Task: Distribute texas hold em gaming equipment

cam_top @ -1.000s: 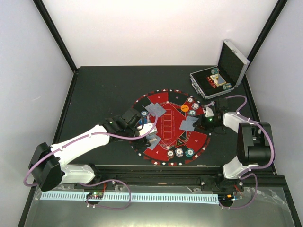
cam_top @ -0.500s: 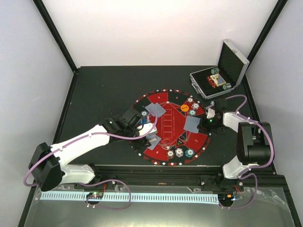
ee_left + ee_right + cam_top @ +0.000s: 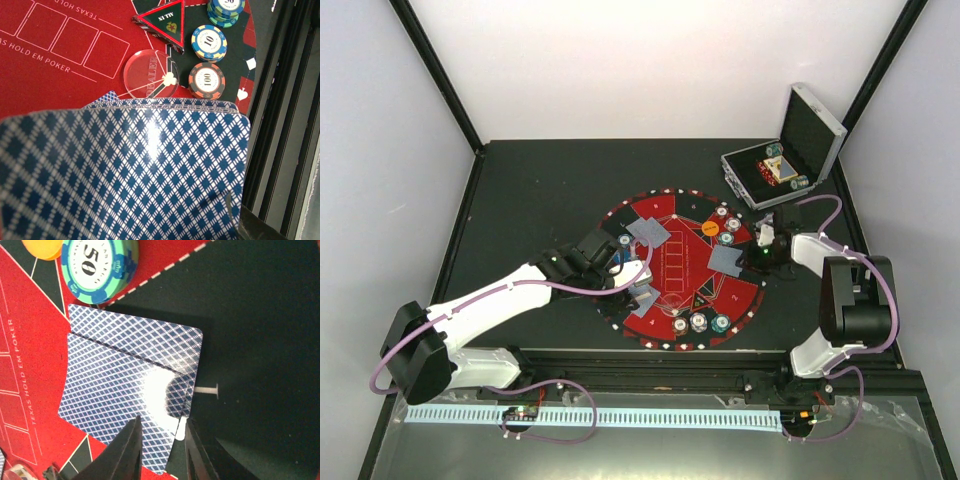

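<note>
1. Since the earlier frame, the two dealt cards (image 3: 725,258) have been shifted slightly toward the right rim of the mat (image 3: 658,208) and laid flat. The fingers of the right gripper (image 3: 160,421) have been parted.
2. The left gripper (image 3: 628,268) is held over the mat's left part, pinching a fan of playing cards (image 3: 125,170) that fills the left wrist view.
3. Another card pair (image 3: 650,230) is seen face down on the mat's far left part.
4. On the mat's near part, a clear dealer disc (image 3: 150,75), a black triangle marker (image 3: 162,22) and stacked chips (image 3: 206,80) are set close together.
5. An orange marker disc (image 3: 42,247) and a teal chip (image 3: 100,265) are placed on the mat's far right part, just beside the dealt cards.
6. The right gripper is slightly spread, straddling the dealt cards' right edge at the mat's right rim; contact cannot be told.
7. A silver case (image 3: 790,150) stands open on the bench, beyond the mat's far right.
</note>
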`<state>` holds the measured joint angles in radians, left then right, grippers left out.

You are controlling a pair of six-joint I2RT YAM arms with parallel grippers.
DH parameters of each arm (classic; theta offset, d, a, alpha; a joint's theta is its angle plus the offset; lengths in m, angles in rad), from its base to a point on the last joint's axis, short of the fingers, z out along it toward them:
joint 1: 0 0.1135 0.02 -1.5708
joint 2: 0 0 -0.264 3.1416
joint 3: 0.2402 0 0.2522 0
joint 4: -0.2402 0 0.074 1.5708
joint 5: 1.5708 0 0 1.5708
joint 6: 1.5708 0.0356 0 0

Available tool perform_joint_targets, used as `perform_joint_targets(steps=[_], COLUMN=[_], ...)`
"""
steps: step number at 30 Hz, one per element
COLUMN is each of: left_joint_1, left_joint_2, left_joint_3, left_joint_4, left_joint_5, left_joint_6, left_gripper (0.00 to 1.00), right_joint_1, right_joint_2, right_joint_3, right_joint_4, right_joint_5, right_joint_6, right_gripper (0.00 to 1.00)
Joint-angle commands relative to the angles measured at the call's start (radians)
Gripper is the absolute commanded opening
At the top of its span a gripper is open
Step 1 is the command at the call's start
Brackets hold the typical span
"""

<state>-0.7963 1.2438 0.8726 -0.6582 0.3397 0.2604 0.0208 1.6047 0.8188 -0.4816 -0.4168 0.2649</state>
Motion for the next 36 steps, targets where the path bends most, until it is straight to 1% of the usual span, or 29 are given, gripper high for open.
perform_joint_targets(steps=[1,5,8,11,12,13,16,18,21,25,27,36], left_joint_1=[-0.006,-0.006,-0.006,-0.006,-0.006,-0.007,-0.006,-0.006,-0.007,-0.007,-0.008,-0.011], left_joint_2=[-0.002,-0.003,-0.004,-0.006,-0.006,-0.006,-0.003,0.0,0.003,0.006,0.007,0.002], left_joint_3=[0.033,0.032,0.032,0.033,0.033,0.033,0.032,0.035,0.038,0.039,0.039,0.039], left_joint_4=[-0.005,-0.006,-0.006,-0.006,-0.005,-0.005,-0.005,-0.007,-0.008,-0.011,-0.012,-0.011], left_joint_5=[-0.008,-0.008,-0.008,-0.003,-0.001,0.001,0.007,0.015,0.03,0.04,0.044,0.047], left_joint_6=[0.002,0.002,0.002,0.004,0.004,0.004,0.007,0.008,0.011,0.014,0.015,0.016], left_gripper=[0.4,0.4,0.4,0.4,0.4,0.4,0.4,0.4,0.4,0.4,0.4,0.4], right_joint_1=[-0.006,-0.006,-0.006,-0.004,-0.003,-0.003,0.015,0.063,0.202,0.384,0.43,0.542], right_joint_2=[-0.004,-0.045,-0.102,-0.18,-0.219,-0.246,-0.326,-0.379,-0.454,-0.492,-0.486,-0.35], right_joint_3=[0.021,0.035,0.055,0.066,0.063,0.054,-0.013,-0.082,-0.166,-0.216,-0.226,-0.188], right_joint_4=[-0.017,-0.049,-0.085,-0.102,-0.098,-0.088,-0.018,0.07,0.248,0.416,0.471,0.589], right_joint_5=[0.021,0.083,0.138,0.138,0.11,0.046,-0.21,-0.364,-0.484,-0.528,-0.548,-0.577], right_joint_6=[-0.005,-0.002,-0.005,-0.011,-0.011,-0.008,0.031,0.085,0.19,0.287,0.3,0.317], right_gripper=[0.29,0.38,0.42,0.44,0.45,0.45,0.46,0.48,0.49,0.52,0.54,0.55])
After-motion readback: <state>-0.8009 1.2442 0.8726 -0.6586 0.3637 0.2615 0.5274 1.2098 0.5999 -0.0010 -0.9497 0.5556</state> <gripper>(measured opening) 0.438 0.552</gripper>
